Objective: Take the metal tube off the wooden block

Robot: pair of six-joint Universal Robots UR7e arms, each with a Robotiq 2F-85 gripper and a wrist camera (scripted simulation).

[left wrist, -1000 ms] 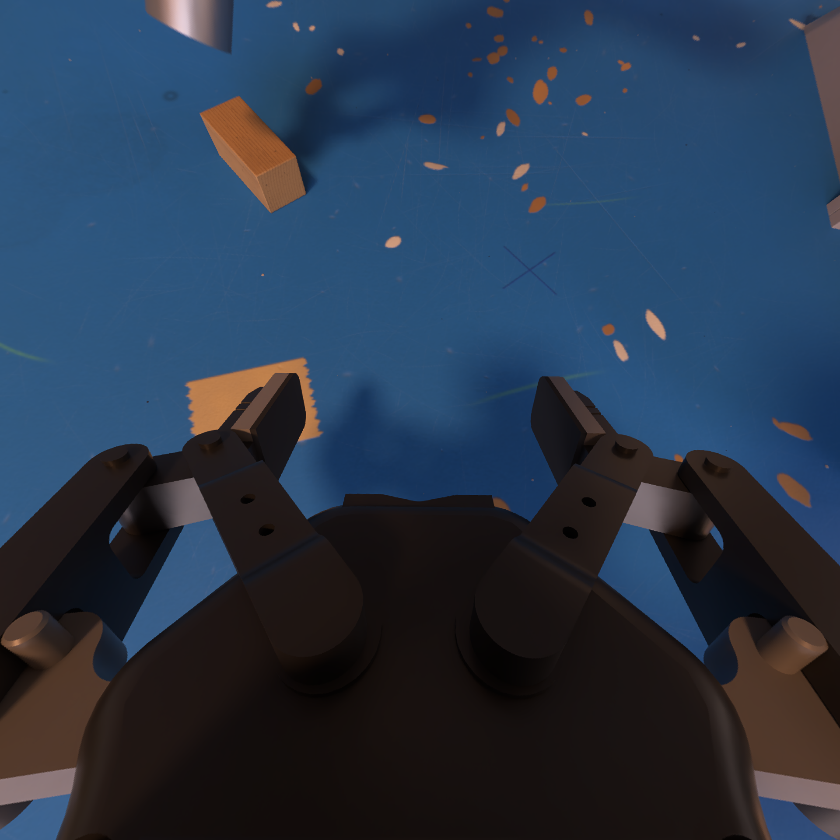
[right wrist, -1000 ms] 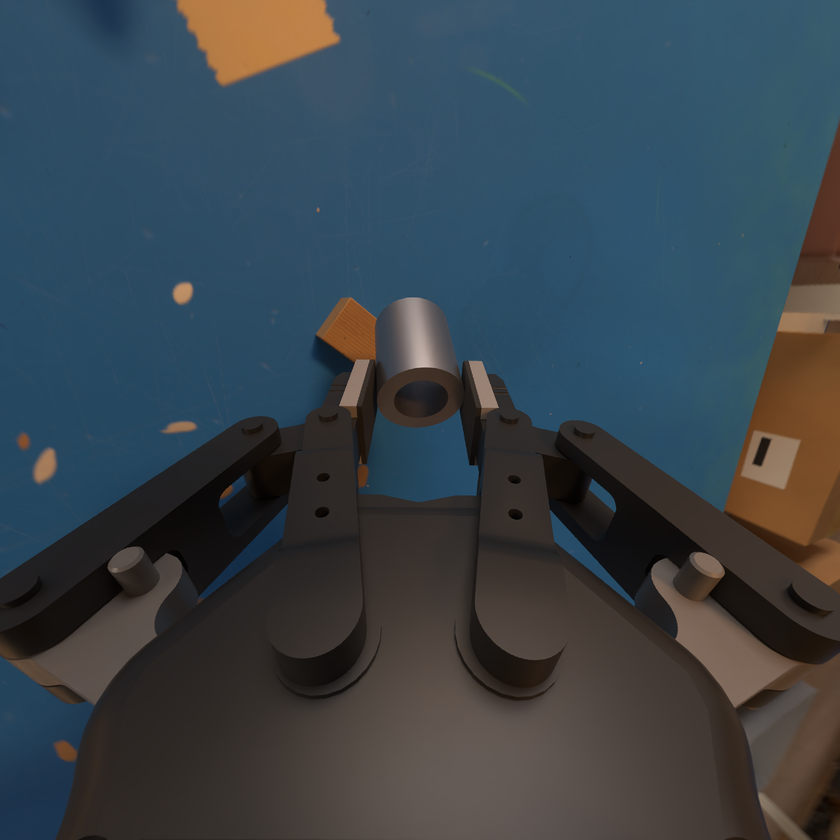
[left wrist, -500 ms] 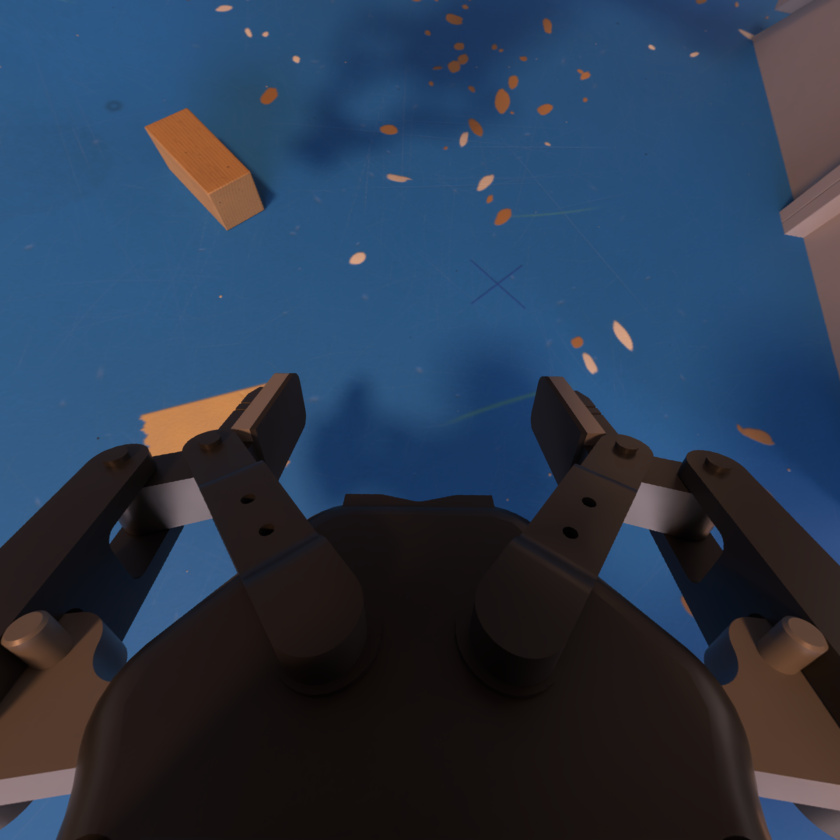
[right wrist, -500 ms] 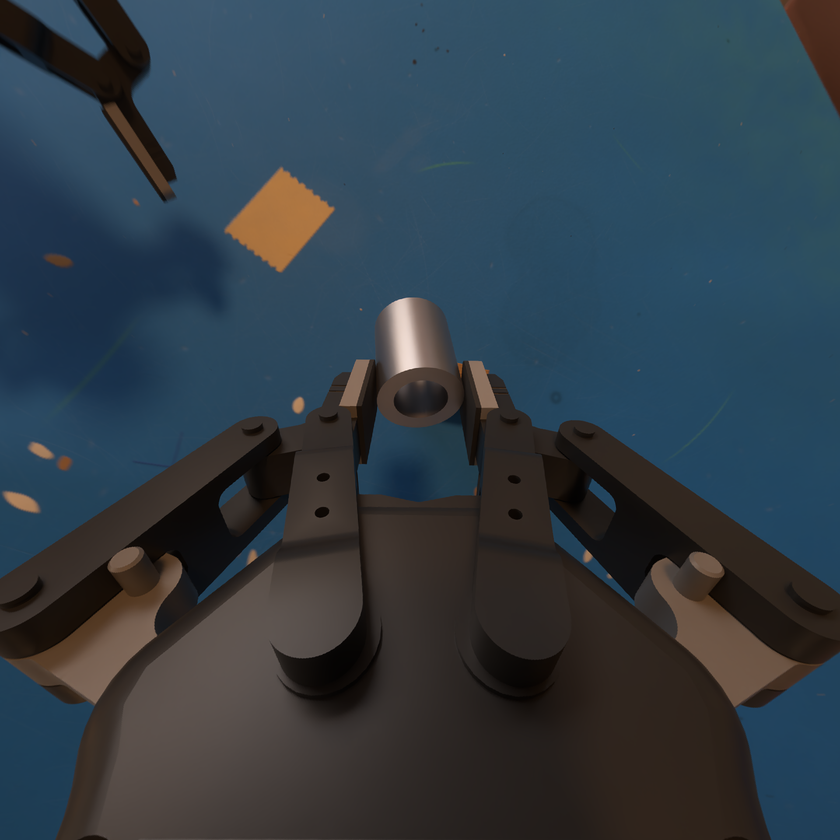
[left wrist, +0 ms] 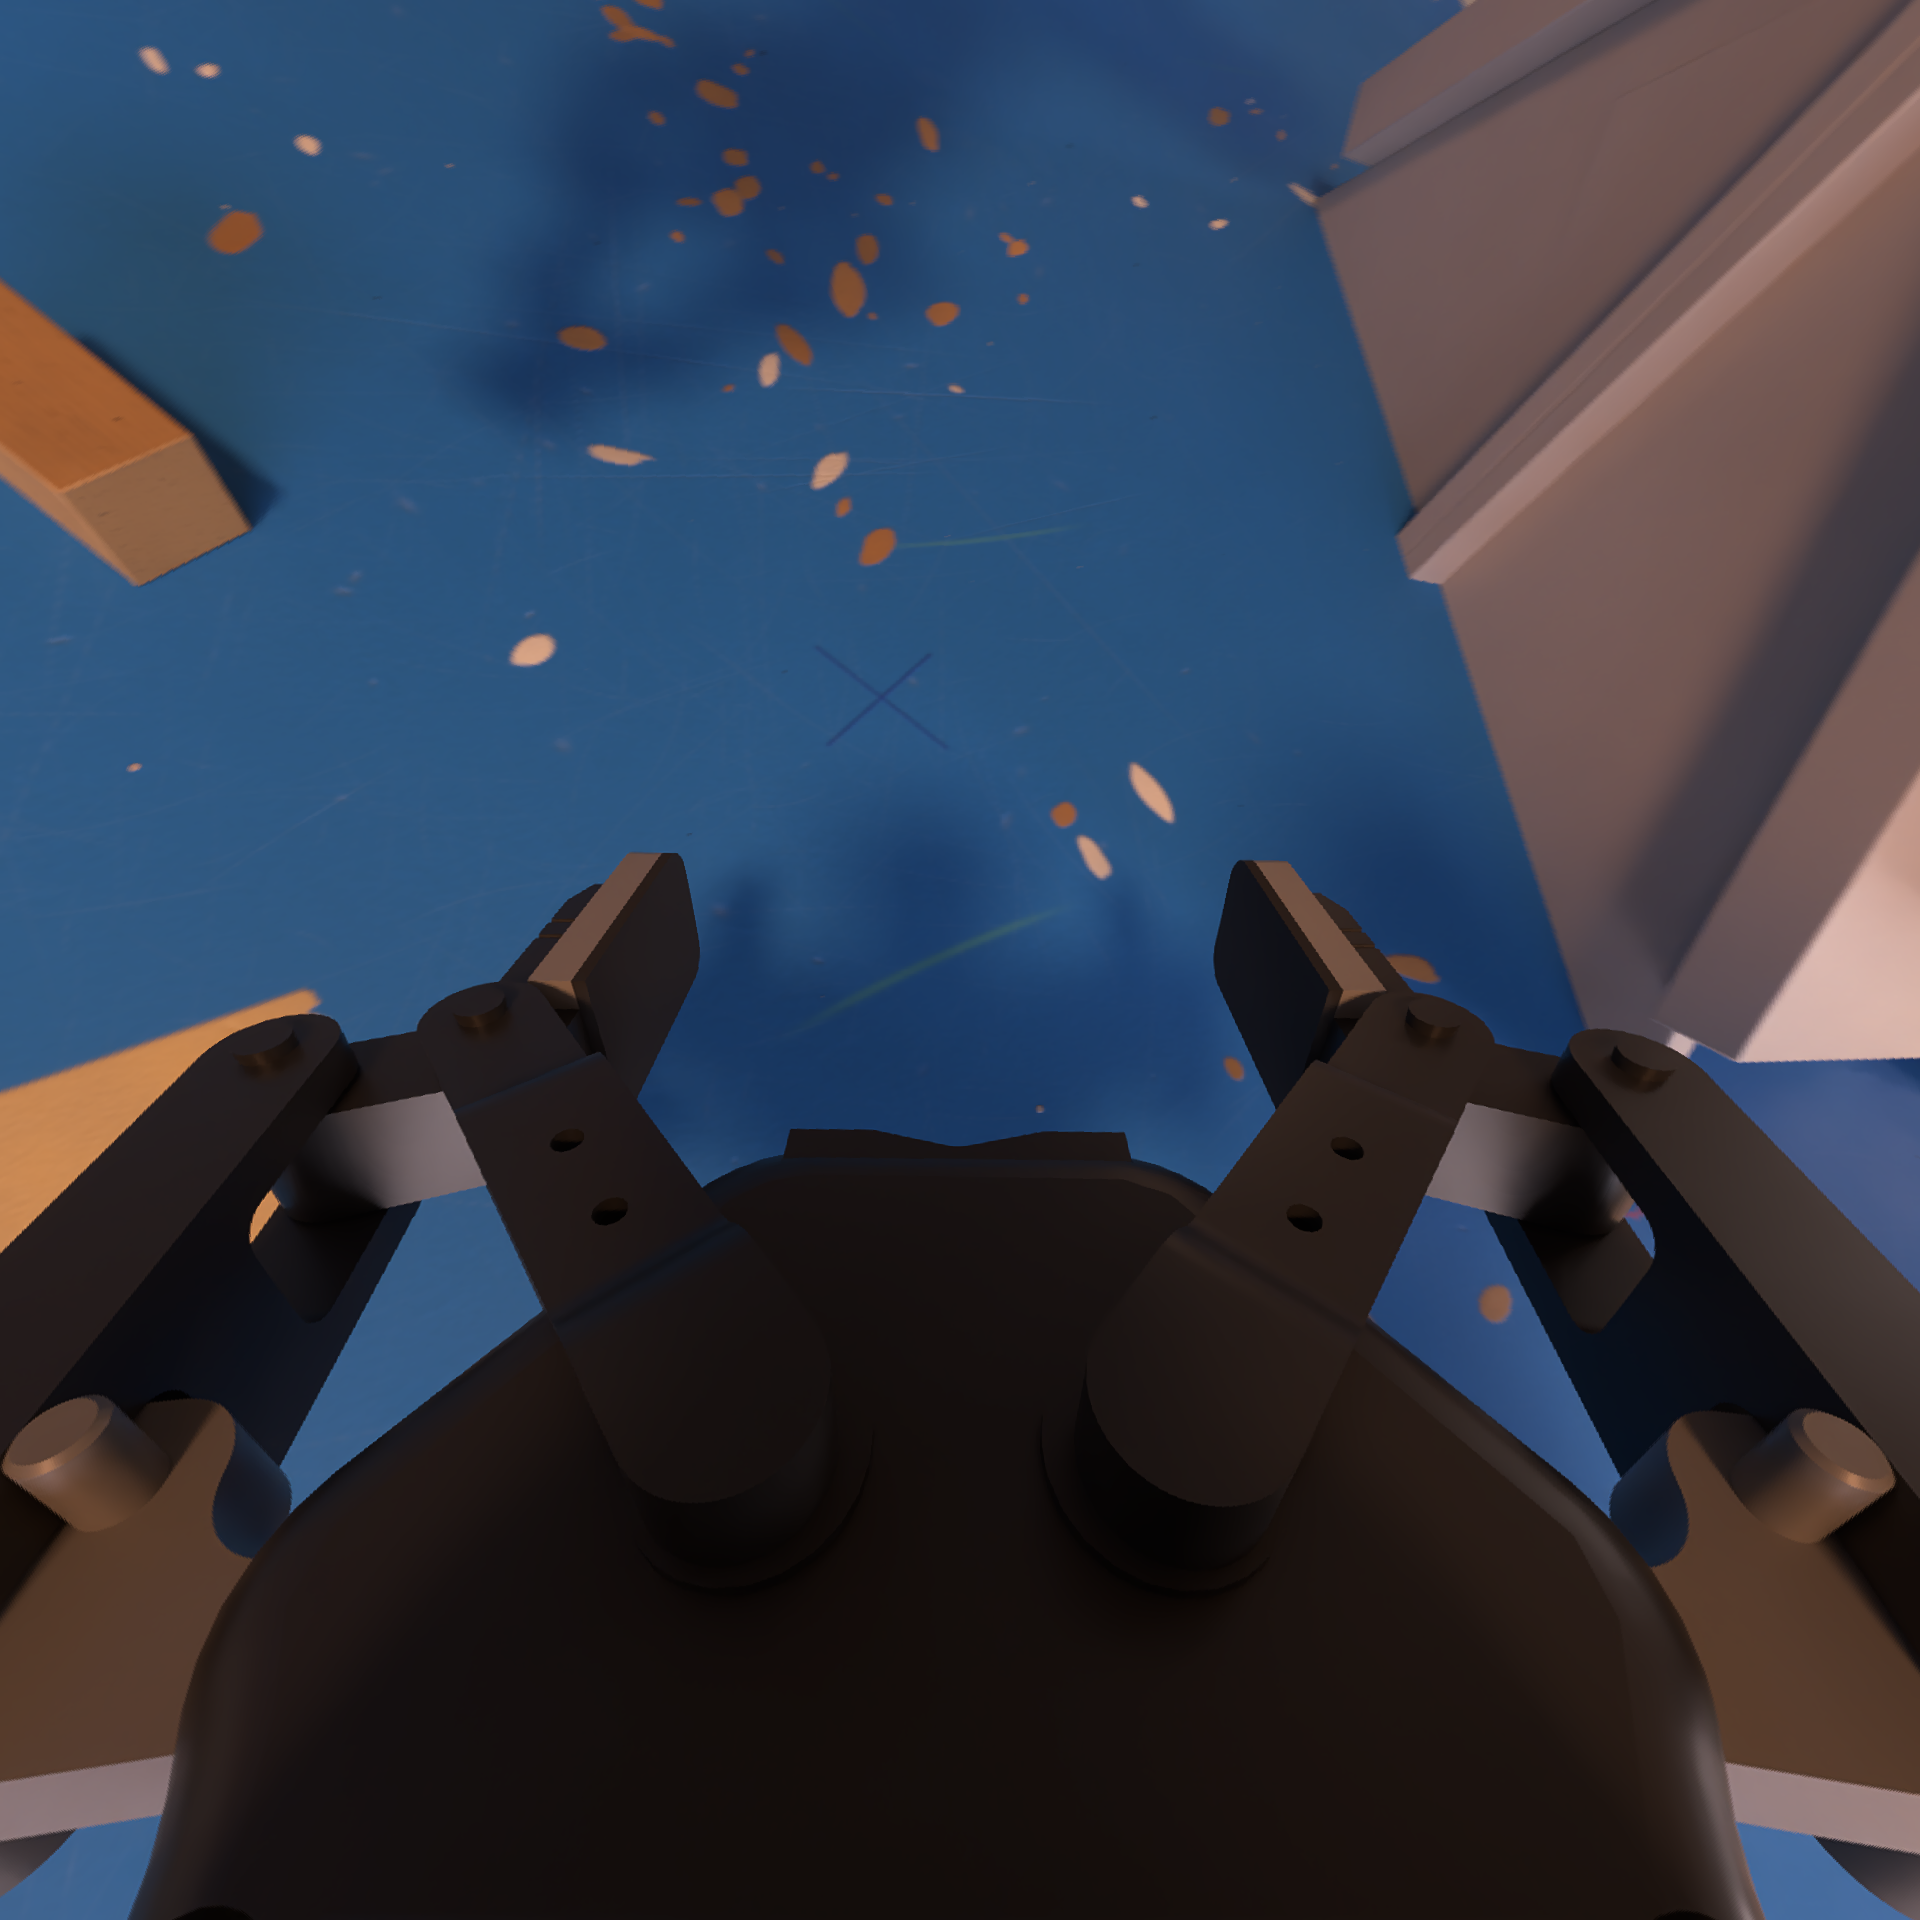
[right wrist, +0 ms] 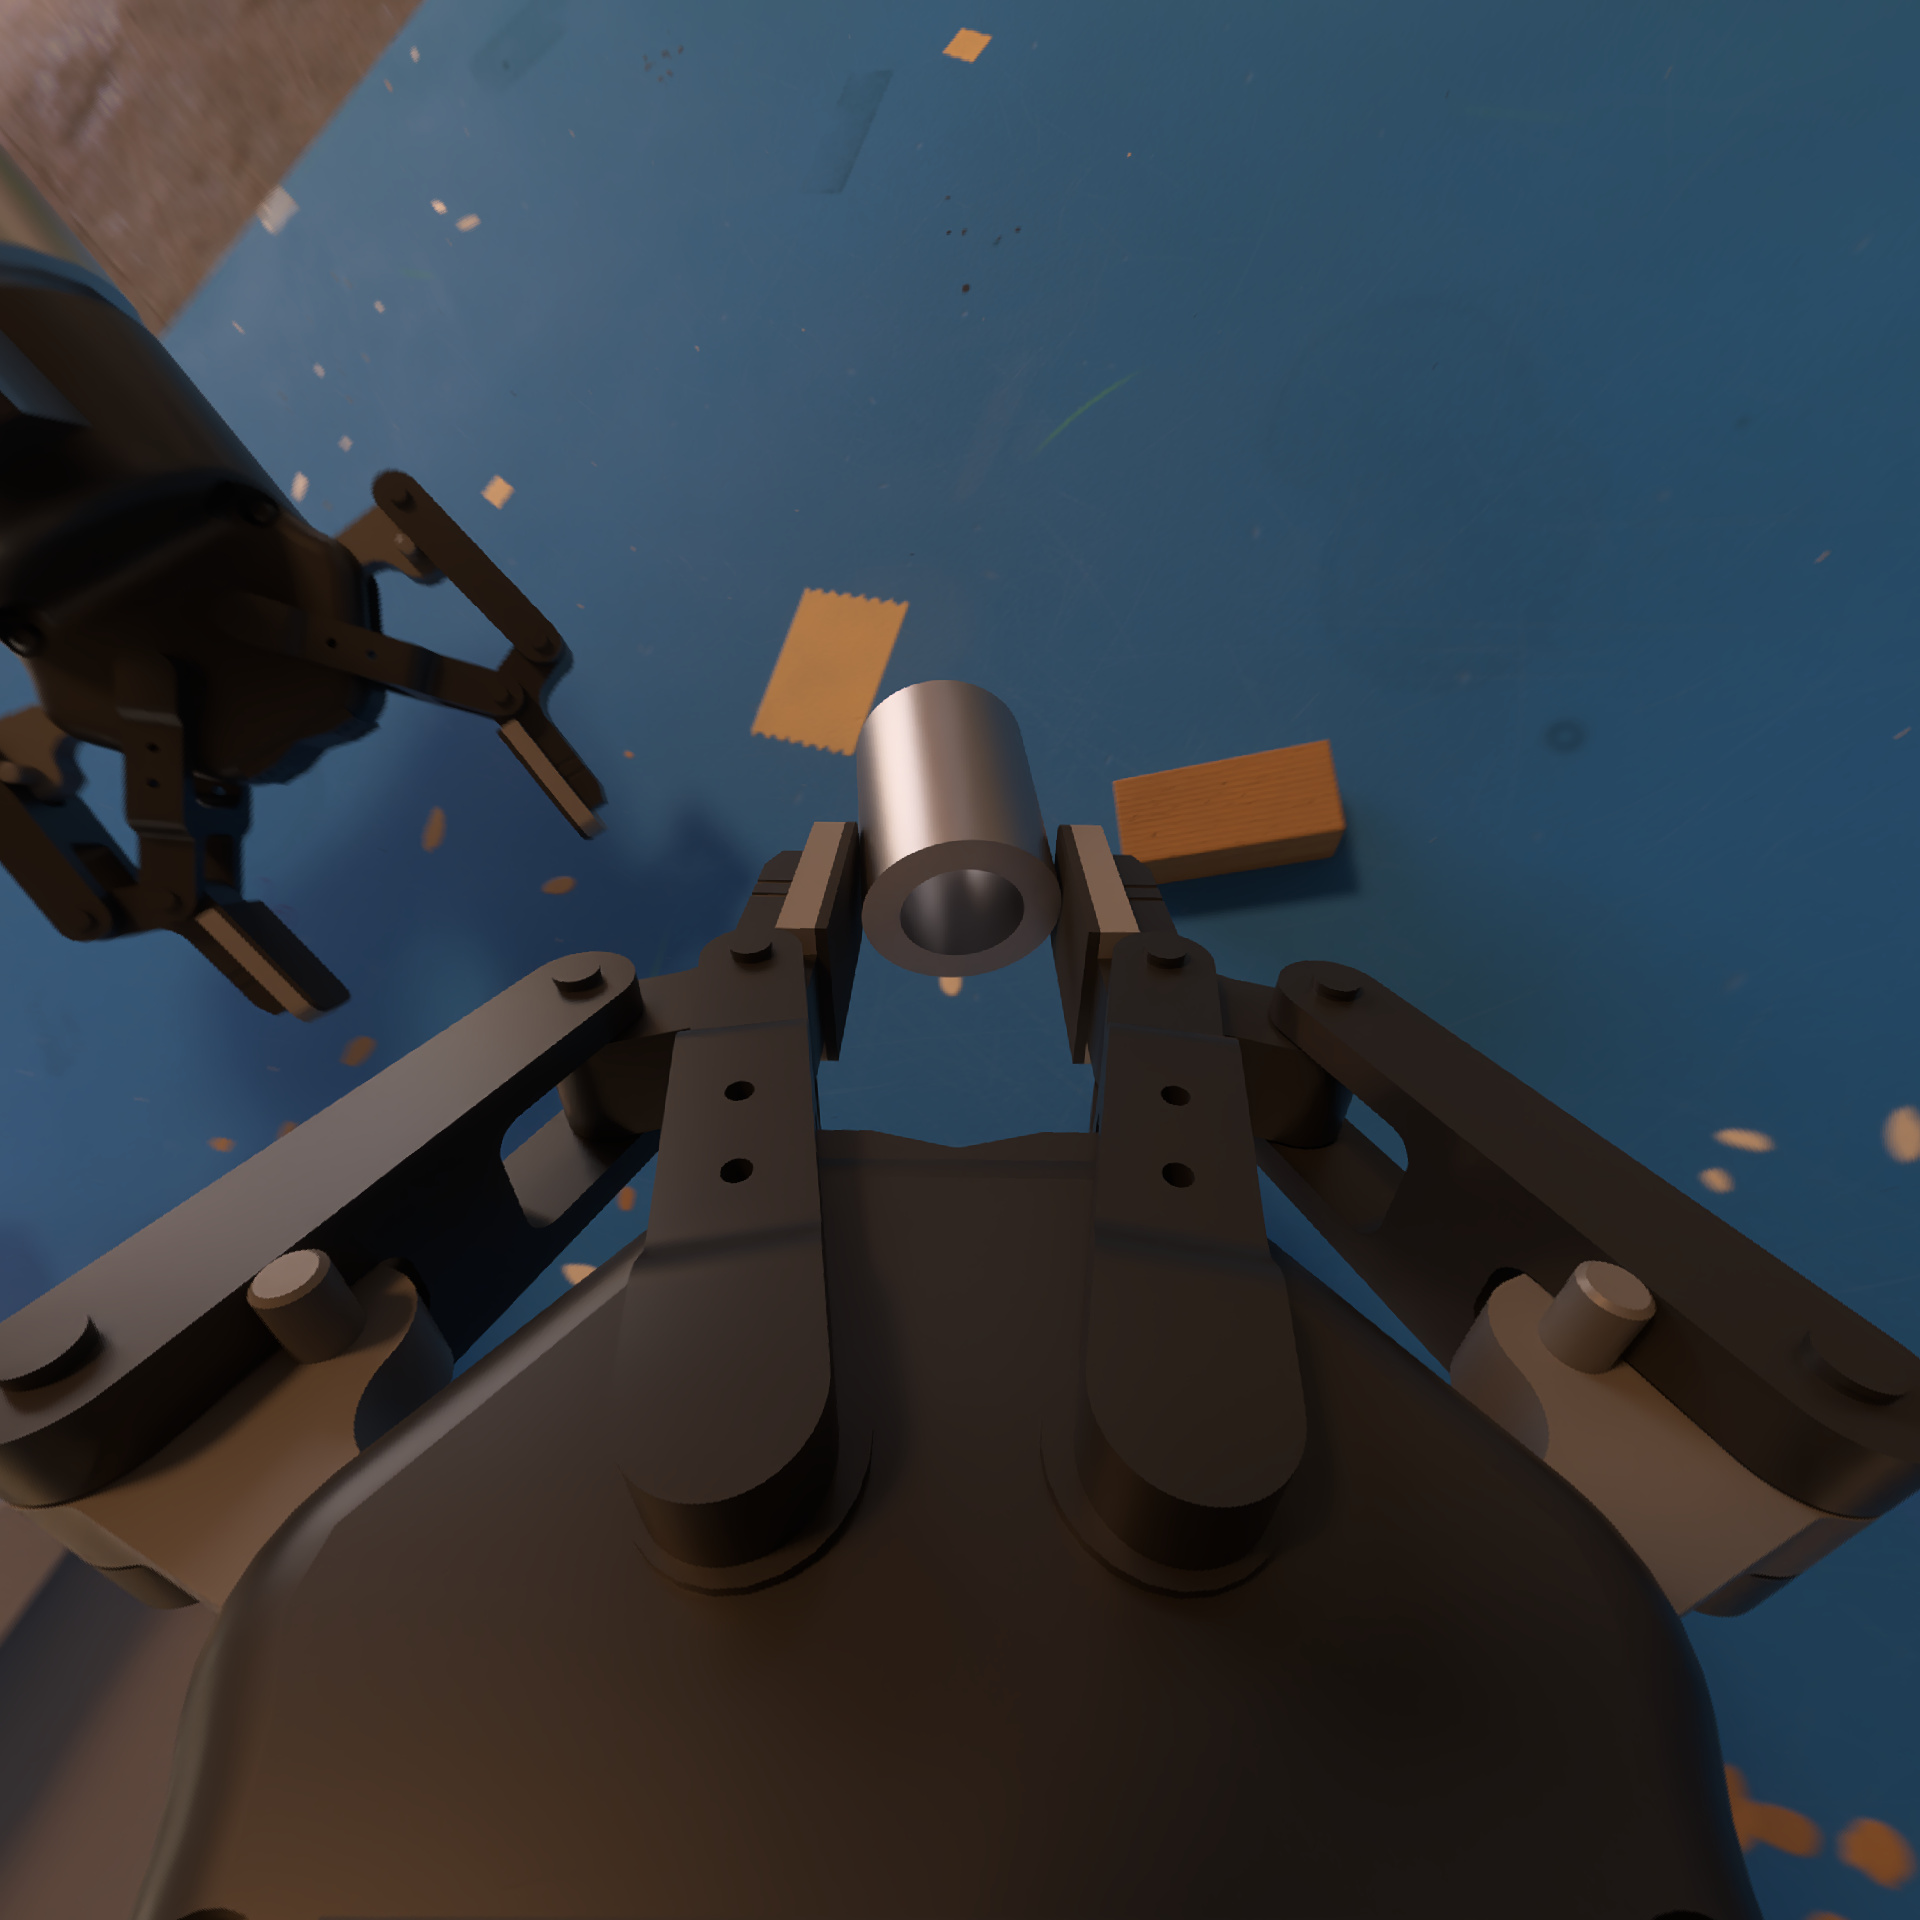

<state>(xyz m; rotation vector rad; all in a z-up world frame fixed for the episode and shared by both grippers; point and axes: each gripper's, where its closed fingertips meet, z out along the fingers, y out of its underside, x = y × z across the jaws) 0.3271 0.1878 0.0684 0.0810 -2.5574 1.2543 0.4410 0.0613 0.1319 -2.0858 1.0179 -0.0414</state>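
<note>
My right gripper (right wrist: 956, 904) is shut on the metal tube (right wrist: 951, 810), a short grey cylinder with its open end facing the camera, held above the blue table. The wooden block (right wrist: 1226, 805) lies flat on the table to the right of the tube, apart from it; it also shows at the left edge of the left wrist view (left wrist: 94, 447). My left gripper (left wrist: 956, 935) is open and empty above the table; it also shows at the left of the right wrist view (right wrist: 436, 883).
A flat tan patch with a zigzag edge (right wrist: 831, 665) lies on the table behind the tube, also at the left in the left wrist view (left wrist: 125, 1081). Several wood chips (left wrist: 847, 286) are scattered about. A grey structure (left wrist: 1683, 499) stands at right.
My right gripper has swung round with the tube; the left gripper has come into its view. The left wrist view has moved closer to the table, block sliding to its left edge.
</note>
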